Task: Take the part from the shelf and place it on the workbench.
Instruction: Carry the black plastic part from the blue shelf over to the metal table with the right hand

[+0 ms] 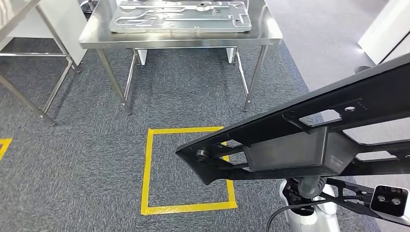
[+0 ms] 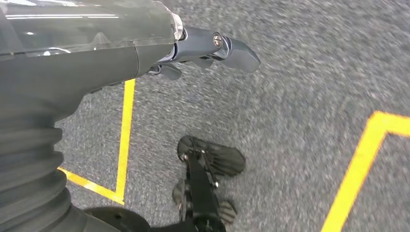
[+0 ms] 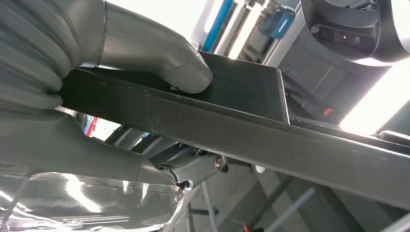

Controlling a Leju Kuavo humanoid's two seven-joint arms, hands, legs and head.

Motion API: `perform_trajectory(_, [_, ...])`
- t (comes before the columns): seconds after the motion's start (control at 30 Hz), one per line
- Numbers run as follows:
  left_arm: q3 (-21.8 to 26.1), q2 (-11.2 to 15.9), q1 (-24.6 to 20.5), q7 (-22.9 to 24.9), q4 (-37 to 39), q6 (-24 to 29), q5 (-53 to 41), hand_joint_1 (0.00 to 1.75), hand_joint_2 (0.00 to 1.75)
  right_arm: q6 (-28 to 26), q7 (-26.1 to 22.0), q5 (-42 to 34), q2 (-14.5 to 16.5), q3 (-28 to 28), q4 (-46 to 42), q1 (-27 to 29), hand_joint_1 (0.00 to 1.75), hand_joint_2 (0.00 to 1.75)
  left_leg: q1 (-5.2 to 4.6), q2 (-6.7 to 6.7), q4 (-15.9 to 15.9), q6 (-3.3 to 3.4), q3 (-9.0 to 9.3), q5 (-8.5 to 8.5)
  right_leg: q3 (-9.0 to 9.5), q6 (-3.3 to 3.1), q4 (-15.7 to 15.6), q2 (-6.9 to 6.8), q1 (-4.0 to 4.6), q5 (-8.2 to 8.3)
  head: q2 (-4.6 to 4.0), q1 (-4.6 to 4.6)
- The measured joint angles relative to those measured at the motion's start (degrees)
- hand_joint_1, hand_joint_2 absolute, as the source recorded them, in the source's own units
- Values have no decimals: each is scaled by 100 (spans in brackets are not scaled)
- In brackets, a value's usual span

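Black part (image 1: 309, 140) nearest, long and carried aloft, clamped between right hand's (image 3: 96, 92) thumb and fingers near one end. Left hand (image 2: 203, 48) hangs, apparently empty. Risk: overhanging end sags or clips the workbench (image 1: 96, 36), still well ahead.

From my remote seat this reads as an industrial workshop or factory test floor. I see a stainless-steel workbench (image 1: 180, 36) on thin metal legs carrying a large stamped metal panel (image 1: 181, 17), with a second steel table frame (image 1: 30, 72) beside it. Grey carpet tile (image 1: 87, 159) is marked with a yellow taped square (image 1: 187, 169), the kind used for standing positions, and white partition panels (image 1: 387, 29) close off the far side.
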Motion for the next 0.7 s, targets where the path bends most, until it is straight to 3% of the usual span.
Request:
perform_trajectory(0.03, [1,-1,-6,-8,0,-14,1,0,175,-3,0,4,8,0,-2,-4,175,175,-13,50,3,-35,17,-16,70,-33,-141,-59,24,18,0,0])
perform_trajectory(0.1, [3,-2,-16,-19,-1,-28,0,0,175,-7,-1,8,20,0,-5,-3,175,175,-16,157,-8,-103,52,-37,55,-99,-170,56,41,18,0,0])
perform_trajectory(0.17, [3,-1,-25,-22,-1,-34,-1,0,175,-1,-1,7,26,0,-10,1,175,175,6,41,101,-162,36,-147,67,-170,-208,181,18,49,0,-1])
perform_trajectory(0.2, [4,0,-22,-22,-1,-42,-1,0,175,7,-1,8,35,0,-13,0,175,175,20,-99,322,-184,-54,-293,78,-205,-227,233,2,64,0,-1])
perform_trajectory(0.27, [8,3,-6,-16,0,-71,-1,0,175,31,-1,17,56,-1,-15,-1,175,175,34,-356,1074,-209,-406,-671,79,-252,-232,330,6,70,0,-1])
perform_trajectory(0.3, [10,4,2,-10,0,-97,-1,0,175,52,-1,33,63,-2,-14,2,175,175,35,-402,1444,-218,-595,-798,79,-263,-229,379,13,67,0,-1])
perform_trajectory(0.33, [14,4,9,-3,0,-126,-4,0,175,78,-1,56,68,-9,-14,4,175,175,34,-417,1646,-220,-715,-813,83,-268,-224,432,20,63,0,-1])
perform_trajectory(0.37, [16,4,16,2,0,-157,-8,0,175,108,-1,81,74,-21,-14,6,175,175,35,-420,1620,-215,-732,-709,93,-266,-218,483,24,56,0,-1])
perform_trajectory(0.4, [20,6,21,6,0,-185,-13,0,175,135,-1,102,85,-38,-15,7,175,175,35,-422,1364,-203,-643,-506,108,-261,-210,526,26,44,0,-1])
perform_trajectory(0.43, [25,9,23,7,0,-205,-19,0,175,157,-1,115,101,-60,-17,7,175,175,35,-428,961,-183,-481,-262,126,-248,-201,558,26,28,0,-1])
perform_trajectory(0.5, [33,17,14,4,0,-235,-24,0,175,185,-1,134,135,-105,-21,7,175,175,17,-465,266,-125,-186,21,141,-203,-176,597,44,-6,0,-1])
perform_trajectory(0.53, [36,20,6,3,0,-245,-26,0,175,191,-1,150,148,-123,-22,8,175,175,4,-481,110,-95,-121,53,137,-176,-168,607,50,-15,0,-1])
perform_trajectory(0.63, [38,19,-12,-11,-1,-263,-38,0,175,178,-1,203,174,-160,-43,19,175,175,2,-483,33,3,-89,55,136,-84,-162,612,41,-30,0,-1])
perform_trajectory(0.7, [39,17,-14,-25,-1,-271,-51,0,175,146,-1,223,180,-175,-80,21,175,175,29,-464,-12,71,-54,76,38,-27,83,541,36,-189,0,-1])
